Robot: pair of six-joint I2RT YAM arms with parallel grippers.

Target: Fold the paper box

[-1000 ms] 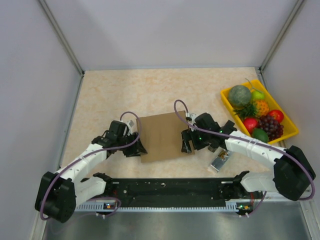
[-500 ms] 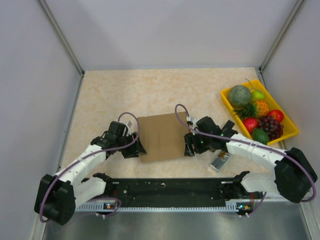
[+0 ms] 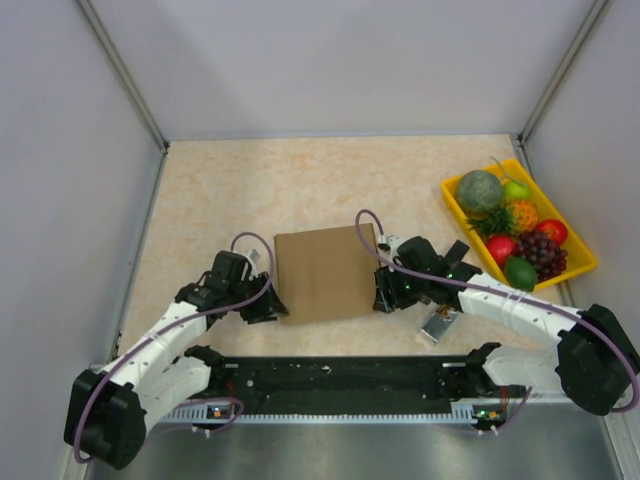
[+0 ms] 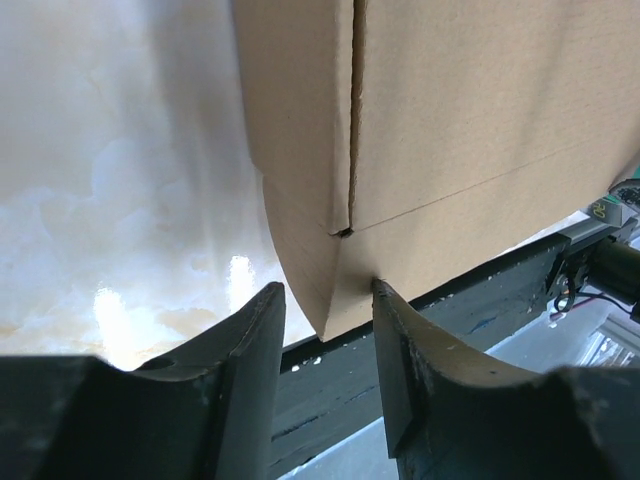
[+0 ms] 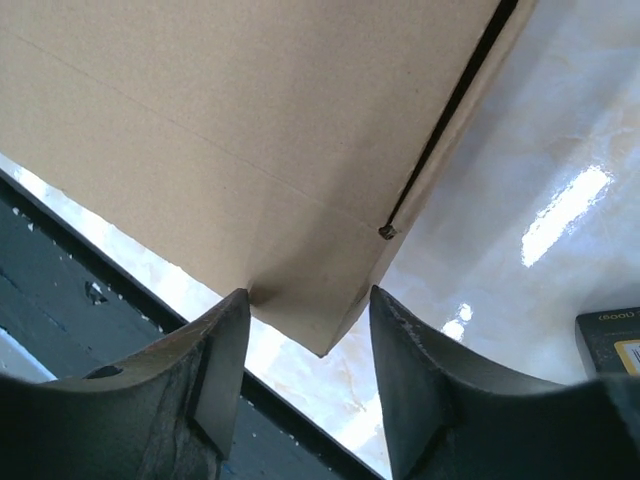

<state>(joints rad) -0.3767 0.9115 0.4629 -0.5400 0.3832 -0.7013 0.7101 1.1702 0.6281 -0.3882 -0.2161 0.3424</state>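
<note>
The paper box is a brown cardboard rectangle lying near the middle of the table. My left gripper sits at its near left corner. In the left wrist view that corner pokes between the open jaws of the left gripper; the right finger touches the cardboard and the left finger stands a sliver off it. My right gripper is at the near right corner. The right gripper is open around that corner: its left finger touches the cardboard, and its right finger is apart from it.
A yellow tray of plastic fruit stands at the right edge. A small silvery packet lies just right of my right gripper, and the end of a separate black object shows in the right wrist view. The black rail runs along the near edge.
Both grippers slid along the box's sides toward its near corners. The right jaws narrowed. The box shifted slightly.
</note>
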